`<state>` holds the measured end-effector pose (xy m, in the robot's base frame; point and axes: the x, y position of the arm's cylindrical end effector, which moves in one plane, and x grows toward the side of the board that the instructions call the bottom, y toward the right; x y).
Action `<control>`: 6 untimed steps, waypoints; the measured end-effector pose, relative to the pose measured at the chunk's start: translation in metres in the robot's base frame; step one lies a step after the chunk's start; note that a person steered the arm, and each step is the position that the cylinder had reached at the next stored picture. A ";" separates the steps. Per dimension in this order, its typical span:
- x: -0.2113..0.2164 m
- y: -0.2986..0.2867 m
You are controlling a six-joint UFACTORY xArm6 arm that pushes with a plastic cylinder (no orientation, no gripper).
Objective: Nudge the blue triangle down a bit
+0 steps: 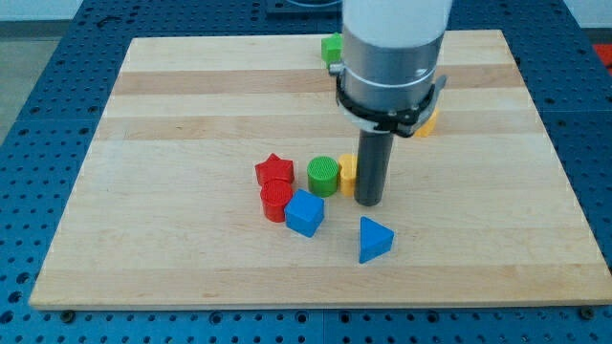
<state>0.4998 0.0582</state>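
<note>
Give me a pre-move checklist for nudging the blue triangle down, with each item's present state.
1. Blue triangle in full view: ok.
2. My tip sits above the triangle, toward the view's top, the right side for a downward push: ok.
3. Tip already touching the triangle: not ok, a gap shows.
4. Board below the triangle free of blocks: ok.
5. Tip clear of the yellow block and green cylinder: cannot tell, the rod overlaps the yellow one.
6. Blue cube out of the push path: ok, it lies to the view's left.
</note>
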 end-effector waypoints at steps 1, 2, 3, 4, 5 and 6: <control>-0.001 0.001; -0.008 0.013; 0.006 0.030; 0.031 0.045; 0.031 0.045; 0.048 0.038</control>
